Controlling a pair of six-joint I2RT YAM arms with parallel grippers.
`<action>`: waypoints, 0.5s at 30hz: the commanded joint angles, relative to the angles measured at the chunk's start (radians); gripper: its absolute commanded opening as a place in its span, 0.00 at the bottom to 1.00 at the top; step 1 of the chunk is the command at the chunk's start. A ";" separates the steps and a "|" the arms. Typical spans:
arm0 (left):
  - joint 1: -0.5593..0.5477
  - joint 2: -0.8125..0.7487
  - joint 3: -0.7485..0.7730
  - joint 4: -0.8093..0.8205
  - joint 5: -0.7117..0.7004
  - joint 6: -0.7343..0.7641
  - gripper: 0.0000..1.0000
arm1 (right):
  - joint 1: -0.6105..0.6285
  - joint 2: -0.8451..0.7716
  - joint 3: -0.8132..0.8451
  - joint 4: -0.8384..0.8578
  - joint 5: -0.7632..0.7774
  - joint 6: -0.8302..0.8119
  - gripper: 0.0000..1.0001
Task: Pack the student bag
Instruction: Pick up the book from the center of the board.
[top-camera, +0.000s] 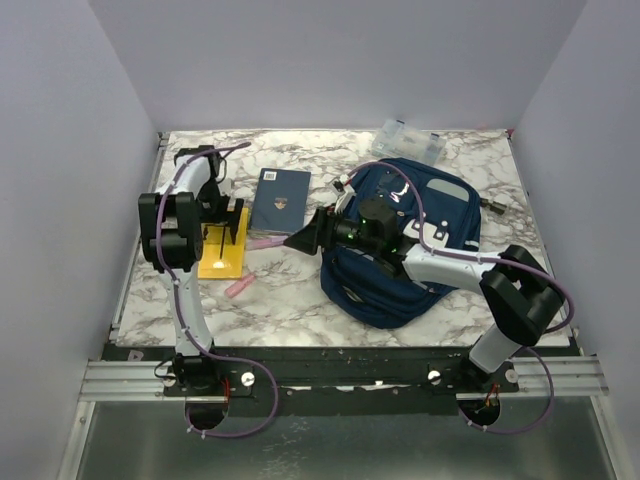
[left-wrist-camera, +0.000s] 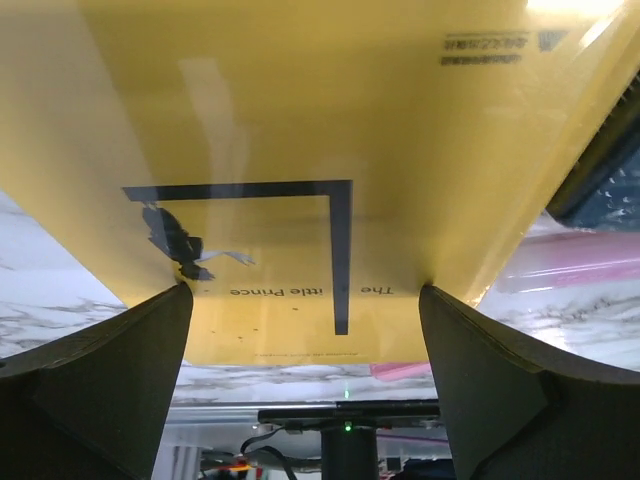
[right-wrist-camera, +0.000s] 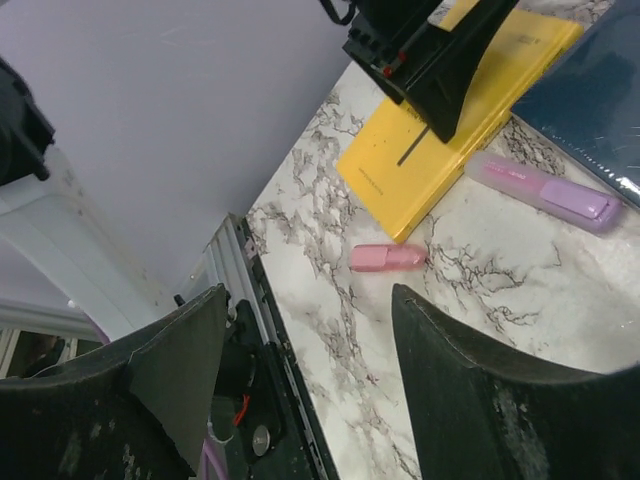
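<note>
Top, left-wrist and right-wrist views of the packing scene. The student bag (top-camera: 380, 290) is seen lying flat on the right half of the marble table (top-camera: 300, 315), its navy fabric partly covered by the right arm, which is stretched across it towards the left. The right gripper (top-camera: 295, 241) is held beyond the bag's left edge, above bare marble; its fingers are spread apart and nothing is held between them. The left gripper (top-camera: 228, 232) is pointed down at a yellow book (top-camera: 222, 255) on the left of the table; its jaws are set wide apart over the cover, on which the words "The Little Prince" are printed, and it cannot be told whether the tips touch it. A lilac case (top-camera: 266, 242) is placed just beside the book's right edge, between the book and the right gripper. A small pink object (top-camera: 240, 286) is found near the book's near corner. A navy booklet (top-camera: 279, 200) is laid between the yellow book and the bag, and a clear plastic box (top-camera: 408, 141) is set at the far edge, behind the bag.
</note>
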 joint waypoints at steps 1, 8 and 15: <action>-0.087 -0.097 -0.134 0.049 0.101 0.001 0.95 | 0.004 -0.008 0.006 -0.011 0.077 -0.026 0.71; -0.071 -0.323 -0.297 0.183 0.111 -0.102 0.98 | 0.019 0.106 0.070 -0.109 0.171 0.112 0.70; 0.130 -0.530 -0.454 0.384 0.218 -0.353 0.98 | 0.081 0.255 0.172 -0.143 0.197 0.173 0.69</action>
